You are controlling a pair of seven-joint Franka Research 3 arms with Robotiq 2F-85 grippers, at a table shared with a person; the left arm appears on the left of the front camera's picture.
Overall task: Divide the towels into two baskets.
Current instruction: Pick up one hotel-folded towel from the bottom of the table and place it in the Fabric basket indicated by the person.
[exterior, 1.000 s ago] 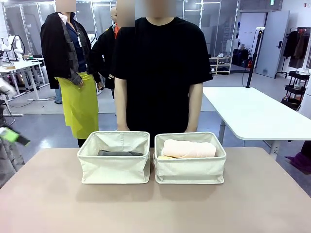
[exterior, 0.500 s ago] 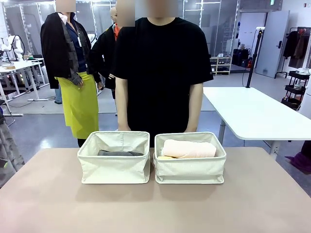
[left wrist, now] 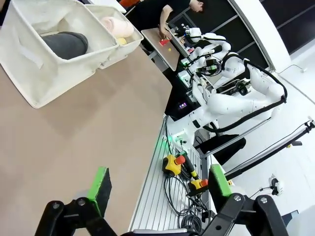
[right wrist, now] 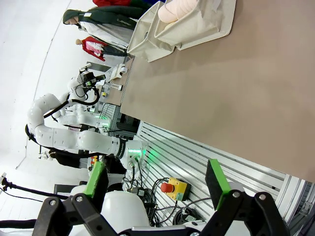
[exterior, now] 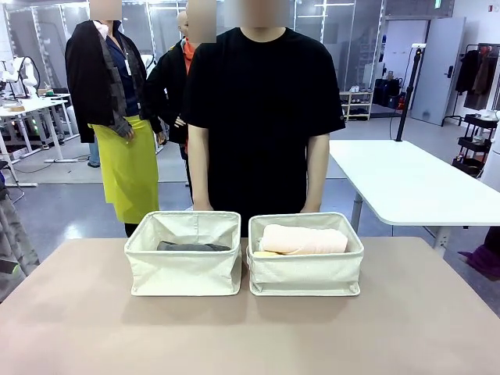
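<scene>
Tan bench (exterior: 250, 336): two baskets side by side, grey towel (exterior: 193, 247) in left basket (exterior: 183, 273), pink towel (exterior: 303, 239) over a yellow one (exterior: 266, 254) in right basket (exterior: 305, 275). Looks sorted. My left end effector (left wrist: 157, 189) and right end effector (right wrist: 156, 184) are spread, empty, parked off the bench edge.

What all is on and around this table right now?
baskets: two, cream canvas, side by side at the table's far middle; left basket, right basket
grey towel: one, dark grey, rolled, lying low in the left basket
pink towel: one, pale pink, rolled, on top in the right basket
yellow towel: a yellow edge showing under the pink towel, in the right basket
table: one, tan
person: black T-shirt, standing at the far side behind the baskets
left gripper: black with green pads, open, off the table's edge
right gripper: black with green pads, open, off the table's edge
</scene>
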